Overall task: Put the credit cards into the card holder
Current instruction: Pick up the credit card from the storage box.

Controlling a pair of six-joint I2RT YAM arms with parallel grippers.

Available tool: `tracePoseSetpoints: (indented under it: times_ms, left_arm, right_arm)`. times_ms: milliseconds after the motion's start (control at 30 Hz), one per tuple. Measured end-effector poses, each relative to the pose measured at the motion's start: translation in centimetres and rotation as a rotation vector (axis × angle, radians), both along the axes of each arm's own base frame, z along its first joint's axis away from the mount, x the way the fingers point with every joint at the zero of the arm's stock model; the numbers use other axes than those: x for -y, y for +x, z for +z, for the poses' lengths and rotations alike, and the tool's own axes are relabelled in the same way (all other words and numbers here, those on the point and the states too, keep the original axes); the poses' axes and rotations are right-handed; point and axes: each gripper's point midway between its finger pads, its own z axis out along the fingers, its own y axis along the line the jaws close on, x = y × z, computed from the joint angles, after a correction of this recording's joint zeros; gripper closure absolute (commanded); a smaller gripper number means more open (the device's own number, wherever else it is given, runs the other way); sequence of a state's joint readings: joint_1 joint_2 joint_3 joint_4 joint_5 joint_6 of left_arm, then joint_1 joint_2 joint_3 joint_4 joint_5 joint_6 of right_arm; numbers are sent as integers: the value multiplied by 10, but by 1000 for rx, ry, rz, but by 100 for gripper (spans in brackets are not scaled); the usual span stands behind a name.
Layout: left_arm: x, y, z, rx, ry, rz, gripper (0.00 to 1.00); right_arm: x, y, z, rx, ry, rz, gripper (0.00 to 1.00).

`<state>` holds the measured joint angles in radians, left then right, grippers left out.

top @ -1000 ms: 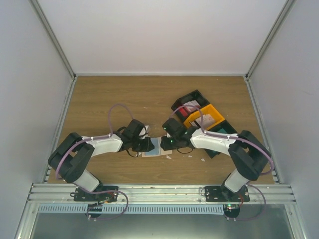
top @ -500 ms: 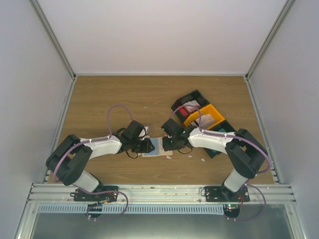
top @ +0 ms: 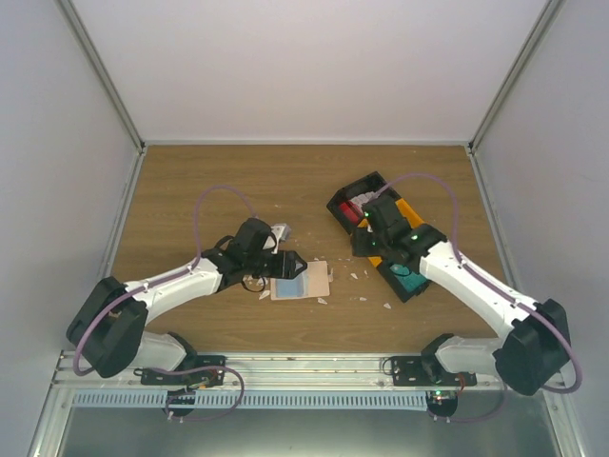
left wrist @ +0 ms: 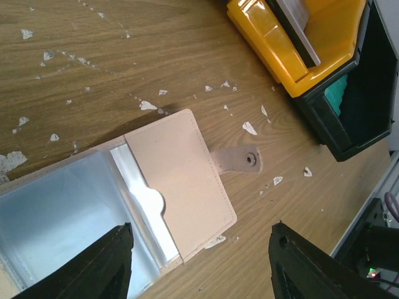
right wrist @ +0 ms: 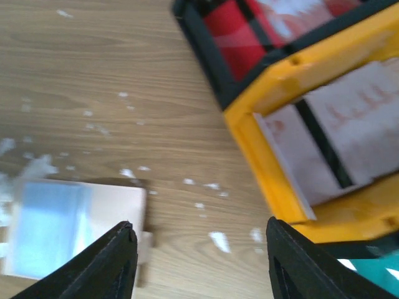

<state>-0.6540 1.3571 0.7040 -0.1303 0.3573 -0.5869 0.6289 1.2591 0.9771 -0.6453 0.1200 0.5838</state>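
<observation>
Your wooden table [top: 190, 181] fills the floor of the cell, and both arms are stretched over its middle: left arm [top: 181, 281] reaching in from the left, right arm [top: 476, 286] angled up toward the bins.

Those bins sit in a slanted row on the right. There is a black bin [right wrist: 206, 50], a yellow bin [left wrist: 280, 43] pressed against it, and a second black bin [left wrist: 361, 124] at the near end.

Your left gripper [left wrist: 201, 249] is spread wide with nothing between its fingers, standing over the far edge of the card holder [left wrist: 177, 180]. I cannot tell whether a tip touches it. Your right gripper [right wrist: 199, 249] is just as wide and just as empty, hanging over bare wood beside the yellow bin's corner.

The card holder lies flat and unfolded near the table's centre, between the two grippers. Its pale bluish inside faces up, the beige pocket is on the bin side, and the snap tab [left wrist: 240, 160] points toward the bins. A white strip shows at the pocket's mouth (card or lining, I cannot say).

The red cards [right wrist: 234, 28] are in the first black bin, the white-grey cards [right wrist: 349, 137] in the yellow one, and a teal card [left wrist: 336, 96] in the second black bin.

White scraps [left wrist: 249, 128] are sprinkled on the wood around the holder.
</observation>
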Motion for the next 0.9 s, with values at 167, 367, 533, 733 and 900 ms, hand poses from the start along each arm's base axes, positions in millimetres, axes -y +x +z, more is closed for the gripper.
tracePoseSetpoints:
  times_ms: [167, 367, 533, 733, 900]
  left_arm:
    - [0, 0, 3, 8, -6, -2, 37]
    - [2, -1, 5, 10, -16, -12, 37]
    - [6, 0, 4, 8, -22, -23, 38]
    - [14, 7, 0, 0, -16, -43, 39]
    - [19, 14, 1, 6, -16, -51, 39]
  right_arm:
    - [34, 10, -15, -39, -120, 3, 32]
    - [38, 42, -43, -104, -236, 77, 19]
    - [42, 55, -71, -154, -278, 131, 19]
    - [34, 63, -97, -215, -262, 205, 28]
    - [23, 58, -113, -263, -225, 259, 34]
